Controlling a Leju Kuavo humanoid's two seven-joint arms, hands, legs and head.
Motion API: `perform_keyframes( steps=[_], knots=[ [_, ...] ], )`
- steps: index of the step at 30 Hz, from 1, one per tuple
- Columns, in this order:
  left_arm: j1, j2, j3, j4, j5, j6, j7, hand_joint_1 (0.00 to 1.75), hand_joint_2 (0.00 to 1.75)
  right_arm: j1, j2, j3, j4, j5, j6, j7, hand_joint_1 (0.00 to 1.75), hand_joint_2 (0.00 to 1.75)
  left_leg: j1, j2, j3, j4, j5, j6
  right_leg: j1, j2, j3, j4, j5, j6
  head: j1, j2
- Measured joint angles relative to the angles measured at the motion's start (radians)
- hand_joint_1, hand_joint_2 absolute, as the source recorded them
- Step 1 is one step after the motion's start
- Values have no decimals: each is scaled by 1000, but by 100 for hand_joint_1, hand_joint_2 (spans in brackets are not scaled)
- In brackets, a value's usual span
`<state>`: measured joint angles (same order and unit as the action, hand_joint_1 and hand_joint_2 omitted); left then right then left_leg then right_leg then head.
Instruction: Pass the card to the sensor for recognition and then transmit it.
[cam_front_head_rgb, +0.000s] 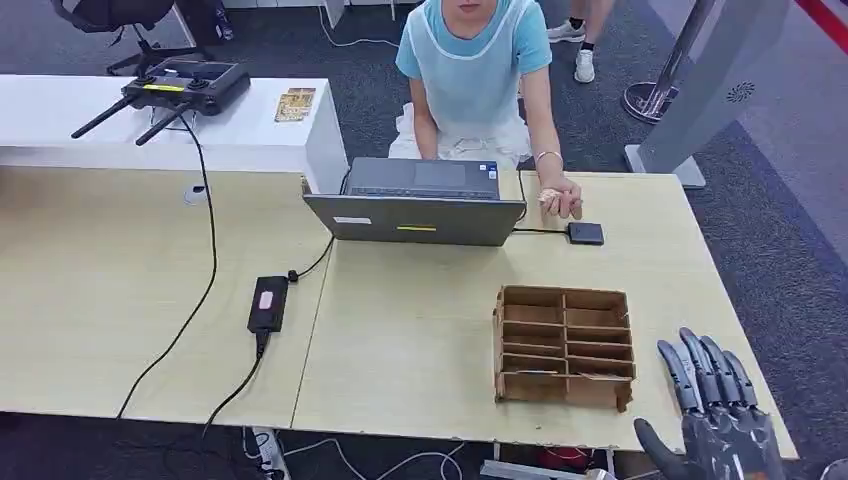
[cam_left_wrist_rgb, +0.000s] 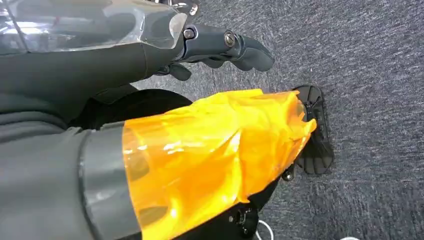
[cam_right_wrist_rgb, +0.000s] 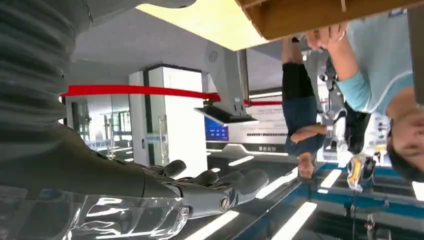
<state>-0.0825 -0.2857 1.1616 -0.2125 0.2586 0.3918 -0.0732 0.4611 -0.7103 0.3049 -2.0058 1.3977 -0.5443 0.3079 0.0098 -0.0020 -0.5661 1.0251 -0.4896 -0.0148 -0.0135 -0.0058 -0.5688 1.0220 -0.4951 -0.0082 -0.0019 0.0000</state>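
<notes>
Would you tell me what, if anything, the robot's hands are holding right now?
Nothing: the right hand is open with its fingers extended near the cardboard organizer, and the left hand hangs empty.

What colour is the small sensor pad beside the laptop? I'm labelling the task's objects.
Black; the sensor pad shows best in the head view.

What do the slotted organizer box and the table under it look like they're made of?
The organizer box looks like brown corrugated cardboard or thin fibreboard: matte, with raw thin-edged dividers. The table looks like pale wood-grain laminate or veneer, smooth with a low sheen; the pictures cannot show whether it is solid wood.
</notes>
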Motion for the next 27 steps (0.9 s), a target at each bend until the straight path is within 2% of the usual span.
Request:
perform_keyframes(
  steps=[7,13,20,27],
  knots=[
    [1,2,-14,0,-2,-3,6,0,0,-71,-18,71,67,-9,25,6,0,175,0,0,1,0,0,0,0,0,0,0,0,0,0,0],
    [3,8,-28,0,-11,-11,16,0,0,-105,-32,97,96,-44,68,-5,0,175,0,0,0,0,0,0,0,0,0,0,0,0,0,0],
    [4,13,-44,0,-23,-15,21,0,0,-167,-38,100,129,-115,128,-69,0,175,0,0,0,0,1,0,0,0,0,0,0,0,0,0],
    [7,18,-68,0,-43,-26,36,0,0,-243,-32,90,190,-188,198,-159,0,175,0,0,1,0,1,0,0,0,0,0,0,0,0,0]
  ],
)
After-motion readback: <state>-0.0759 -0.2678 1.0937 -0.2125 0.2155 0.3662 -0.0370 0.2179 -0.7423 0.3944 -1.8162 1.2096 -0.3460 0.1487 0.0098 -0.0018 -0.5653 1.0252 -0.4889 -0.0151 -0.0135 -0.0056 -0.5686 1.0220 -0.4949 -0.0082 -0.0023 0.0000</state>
